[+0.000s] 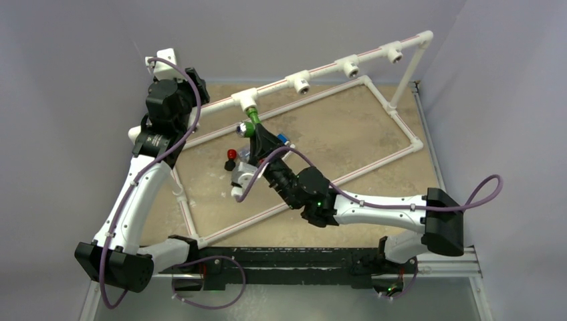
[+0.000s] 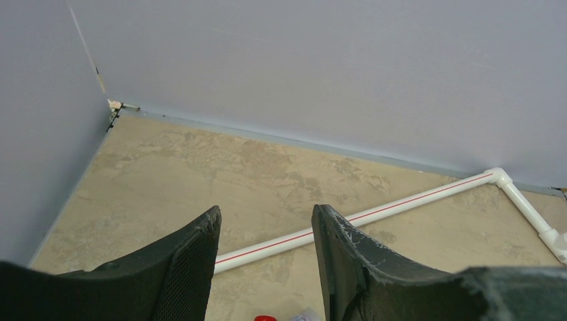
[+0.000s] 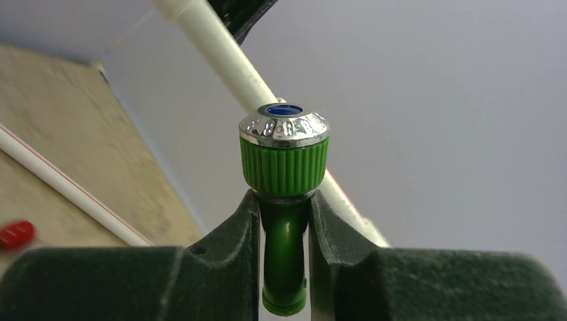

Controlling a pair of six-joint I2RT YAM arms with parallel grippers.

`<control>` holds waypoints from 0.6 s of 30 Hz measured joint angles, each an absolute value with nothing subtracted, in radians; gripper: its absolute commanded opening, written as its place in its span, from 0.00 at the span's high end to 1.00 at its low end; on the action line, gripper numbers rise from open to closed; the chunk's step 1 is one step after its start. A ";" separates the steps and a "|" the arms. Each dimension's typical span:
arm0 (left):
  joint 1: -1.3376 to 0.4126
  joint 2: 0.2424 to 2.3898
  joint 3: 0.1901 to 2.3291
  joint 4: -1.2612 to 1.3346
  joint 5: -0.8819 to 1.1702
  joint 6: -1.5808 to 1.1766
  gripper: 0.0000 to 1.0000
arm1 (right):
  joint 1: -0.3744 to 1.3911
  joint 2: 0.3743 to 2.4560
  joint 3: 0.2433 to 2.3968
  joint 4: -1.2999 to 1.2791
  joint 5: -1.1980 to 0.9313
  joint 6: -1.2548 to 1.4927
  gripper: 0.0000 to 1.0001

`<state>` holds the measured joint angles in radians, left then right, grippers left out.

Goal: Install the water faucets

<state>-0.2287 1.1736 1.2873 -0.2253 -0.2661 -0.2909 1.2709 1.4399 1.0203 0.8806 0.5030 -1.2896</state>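
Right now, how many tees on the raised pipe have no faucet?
3, right of the green faucet: nearest tee, middle tee, corner-side tee. The left arm may hide more.

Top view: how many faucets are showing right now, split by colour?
green faucet: 1, clamped in the right gripper
black faucet with red knob: 1, on the table
blue-handled faucet: 1, mostly hidden behind the right arm
clear faucet: 1, on the table
Total: 4
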 measured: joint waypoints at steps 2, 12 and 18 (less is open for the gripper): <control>-0.229 1.174 1.287 -0.225 -0.266 -0.290 0.48 | 1.277 1.447 1.020 0.934 0.529 -1.141 1.00; -0.229 1.174 1.287 -0.226 -0.270 -0.284 0.48 | 1.278 1.461 1.008 1.117 0.665 -0.484 1.00; -0.229 1.174 1.287 -0.226 -0.271 -0.284 0.48 | 1.271 1.459 0.973 1.188 0.748 -0.075 1.00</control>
